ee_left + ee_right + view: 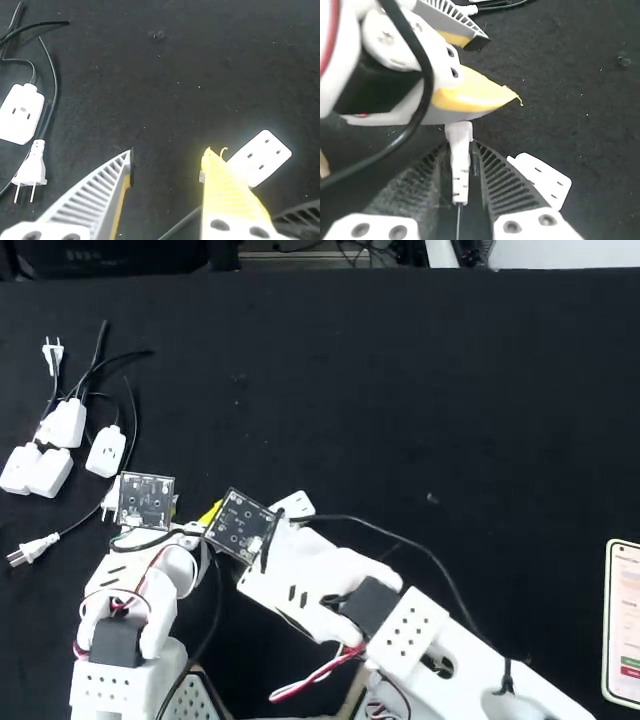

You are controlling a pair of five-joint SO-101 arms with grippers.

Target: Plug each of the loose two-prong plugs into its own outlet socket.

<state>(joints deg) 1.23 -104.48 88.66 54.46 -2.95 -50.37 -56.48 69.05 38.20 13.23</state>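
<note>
right wrist view reveals right gripper [460, 148] pinching plug [460, 172]; left gripper [169, 152] gapes.

You've got 2 white printed arms, left arm [135, 585] and right arm [320, 580], w/ black servo blocks [115, 645], red/white wires [310, 677], black cables [215, 610] and square black cam boards [145, 500]. Left gripper [168, 155]: 1 white ribbed finger [100, 195], 1 yellow finger [227, 195]. Right gripper [460, 150]: black ribbed fingers [505, 185], white mounts w/ round holes.

High view looking steeply down over the table [420, 390], both wrist views low and close, sharing one white outlet block [260, 157].
</note>
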